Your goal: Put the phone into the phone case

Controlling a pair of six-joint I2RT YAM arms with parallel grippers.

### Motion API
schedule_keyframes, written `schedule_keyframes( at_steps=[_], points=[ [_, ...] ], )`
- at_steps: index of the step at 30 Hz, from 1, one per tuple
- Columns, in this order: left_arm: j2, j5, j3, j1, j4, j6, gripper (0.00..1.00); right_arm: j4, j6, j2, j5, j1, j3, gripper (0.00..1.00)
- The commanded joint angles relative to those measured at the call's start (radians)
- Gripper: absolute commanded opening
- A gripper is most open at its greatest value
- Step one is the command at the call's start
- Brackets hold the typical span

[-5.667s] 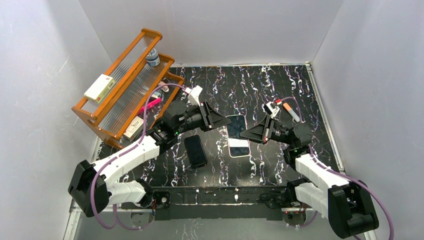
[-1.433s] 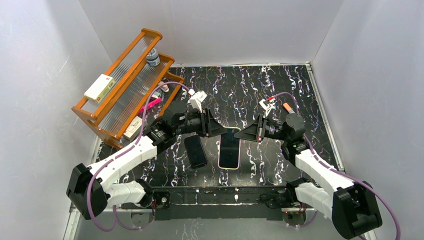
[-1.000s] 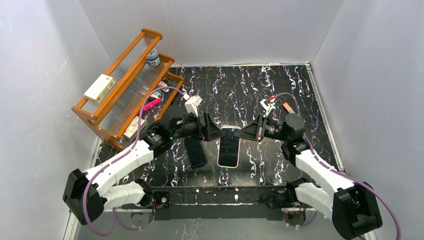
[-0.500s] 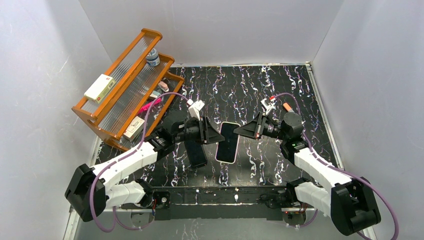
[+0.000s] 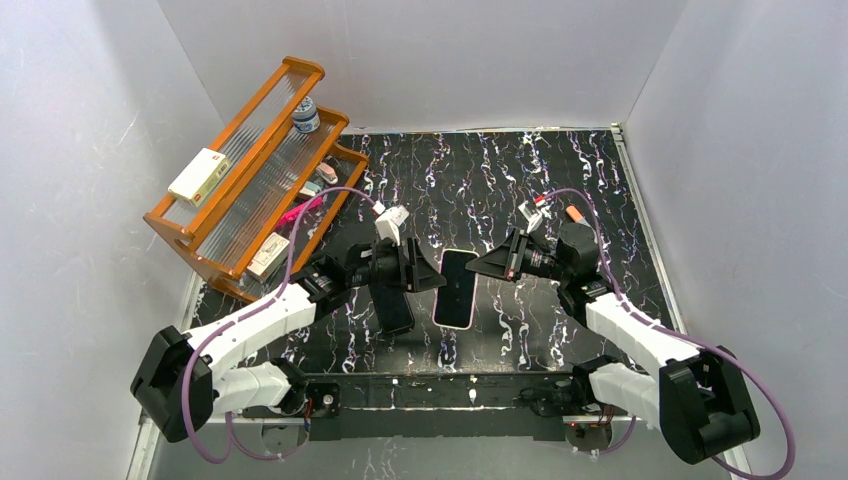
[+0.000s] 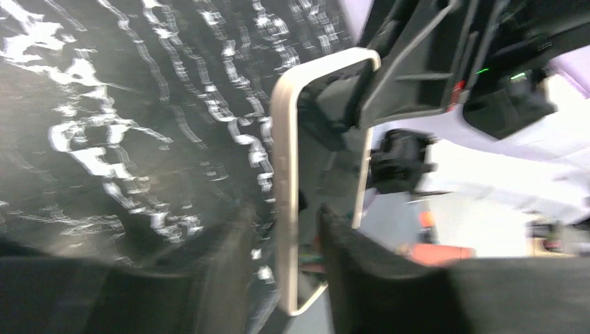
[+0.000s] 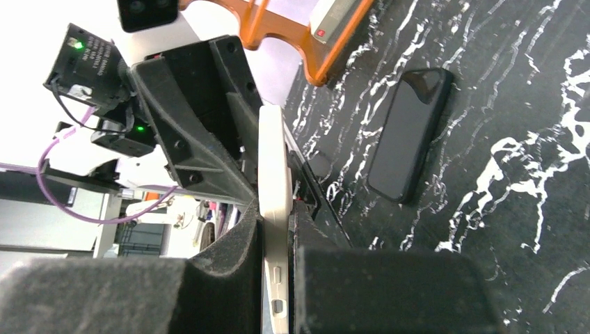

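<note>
The cream phone case (image 5: 452,325) hangs tilted above the table's middle, held by my right gripper alone. Its face is dark and glossy inside the rim, which looks like the phone (image 5: 457,290) seated in it. My right gripper (image 5: 472,268) is shut on the case's right edge; in the right wrist view the case (image 7: 273,153) stands edge-on between the pads, gripper (image 7: 276,212). My left gripper (image 5: 438,282) straddles the left edge; in the blurred left wrist view its fingers sit on either side of the rim (image 6: 282,139), gripper (image 6: 285,216).
A second black slab (image 5: 393,305) lies flat on the marbled table just left of the case, also showing in the right wrist view as the slab (image 7: 410,132). An orange rack (image 5: 250,170) with boxes and a bottle stands at the back left. White walls enclose the table.
My left jaws have widened around the case's left edge. The case has tipped a little and shifted slightly left, with my right gripper staying on it.
</note>
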Motion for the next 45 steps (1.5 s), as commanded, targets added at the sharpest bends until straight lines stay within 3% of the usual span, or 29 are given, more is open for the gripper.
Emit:
schedule_keyframes(
  at_steps=[1,3,5,6,7,19,22,25,29,35,39,45],
  points=[
    [-0.017,-0.113,0.051,0.003,-0.19,0.121,0.59,-0.084,-0.097,0.044,0.032,-0.002,0.062,0.01],
    [-0.033,-0.141,0.071,0.003,-0.25,0.157,0.65,-0.112,-0.139,0.083,0.034,-0.002,0.075,0.01],
    [-0.043,-0.158,0.085,0.004,-0.29,0.187,0.81,-0.141,-0.181,0.13,0.042,-0.004,0.087,0.01],
    [-0.047,-0.166,0.093,0.003,-0.308,0.202,0.95,-0.153,-0.203,0.156,0.044,-0.004,0.093,0.01],
    [-0.05,-0.172,0.098,0.004,-0.325,0.213,0.98,-0.168,-0.223,0.182,0.048,-0.003,0.104,0.01],
    [-0.115,-0.192,0.083,0.003,-0.373,0.246,0.98,-0.172,-0.351,0.49,0.034,-0.007,0.193,0.03],
    [-0.124,-0.189,0.086,0.004,-0.38,0.25,0.98,-0.201,-0.377,0.542,0.05,-0.012,0.216,0.13],
    [-0.134,-0.193,0.091,0.003,-0.392,0.256,0.98,-0.257,-0.403,0.57,0.078,-0.016,0.241,0.32],
    [-0.146,-0.206,0.102,0.004,-0.409,0.262,0.98,-0.378,-0.445,0.568,0.139,-0.018,0.289,0.49],
    [-0.155,-0.242,0.127,0.003,-0.418,0.248,0.98,-0.587,-0.495,0.501,0.228,-0.018,0.358,0.68],
    [-0.157,-0.283,0.158,0.004,-0.433,0.242,0.98,-0.701,-0.513,0.41,0.279,-0.018,0.389,0.97],
    [-0.177,-0.345,0.22,0.004,-0.46,0.23,0.98,-0.846,-0.524,0.265,0.344,-0.019,0.447,0.99]
  ],
)
